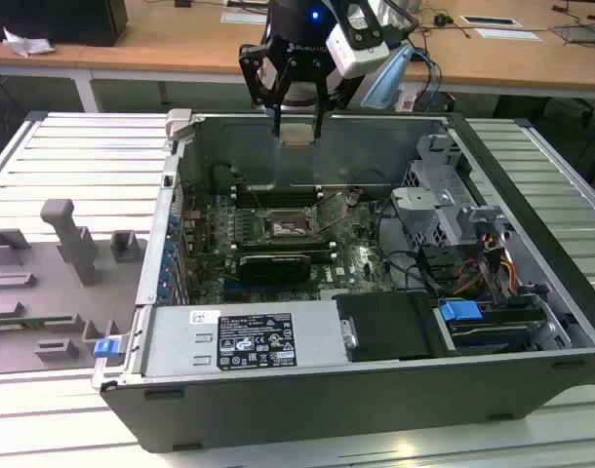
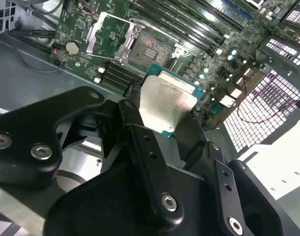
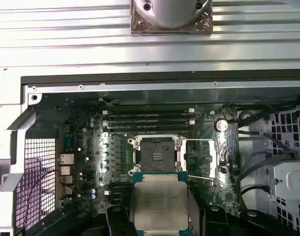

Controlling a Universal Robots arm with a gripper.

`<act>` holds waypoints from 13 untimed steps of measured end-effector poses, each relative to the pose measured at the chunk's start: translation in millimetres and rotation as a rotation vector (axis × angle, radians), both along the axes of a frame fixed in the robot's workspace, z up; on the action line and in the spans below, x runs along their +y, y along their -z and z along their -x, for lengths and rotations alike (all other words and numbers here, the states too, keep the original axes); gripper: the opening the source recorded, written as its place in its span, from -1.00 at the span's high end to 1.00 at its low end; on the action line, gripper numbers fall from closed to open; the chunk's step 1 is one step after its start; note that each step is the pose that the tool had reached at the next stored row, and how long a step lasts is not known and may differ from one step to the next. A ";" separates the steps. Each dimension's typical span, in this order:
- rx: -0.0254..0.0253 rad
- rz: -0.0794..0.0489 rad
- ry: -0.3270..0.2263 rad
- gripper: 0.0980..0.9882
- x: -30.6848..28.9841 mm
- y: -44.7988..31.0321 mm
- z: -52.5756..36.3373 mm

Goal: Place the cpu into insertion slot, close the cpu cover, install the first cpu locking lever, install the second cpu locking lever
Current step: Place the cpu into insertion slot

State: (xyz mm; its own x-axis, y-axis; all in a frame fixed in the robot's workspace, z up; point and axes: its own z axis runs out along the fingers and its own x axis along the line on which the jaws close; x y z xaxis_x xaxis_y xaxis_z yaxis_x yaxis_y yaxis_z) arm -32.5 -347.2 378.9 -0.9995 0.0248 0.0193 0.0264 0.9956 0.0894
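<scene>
Hand [image 1: 297,127] clamped on cpu [image 2: 167,103], well apart from open insertion slot [image 3: 157,153]; cpu cover [image 3: 209,158] swung aside. Advice: hold cpu level, corners square to slot, no force.

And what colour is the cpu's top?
Pale silver cpu, teal-green rim; best in the second wrist view.

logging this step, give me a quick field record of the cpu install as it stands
gripper: shut on the cpu
cpu position: held above the board, not in the socket
insertion slot: empty, dark centre exposed
cpu cover: flipped open beside the slot
computer case: side open, board exposed
</scene>
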 end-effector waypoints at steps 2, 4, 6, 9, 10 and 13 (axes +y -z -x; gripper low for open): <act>0.0001 0.000 0.027 0.04 0.0 0.0 0.0; 0.0000 0.000 0.029 0.04 0.0 0.8 0.0; 0.0000 0.000 0.029 0.04 0.0 1.3 0.0; 0.0001 0.000 0.032 0.04 0.0 1.4 0.0; 0.0001 0.000 0.036 0.04 0.0 1.4 0.0; 0.0000 0.000 0.048 0.04 0.0 1.6 0.0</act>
State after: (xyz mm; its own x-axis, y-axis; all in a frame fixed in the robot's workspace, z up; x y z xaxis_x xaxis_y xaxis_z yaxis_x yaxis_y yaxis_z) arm -32.5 -347.2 377.3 -0.9971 0.0730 0.0193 0.0745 0.9932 0.0893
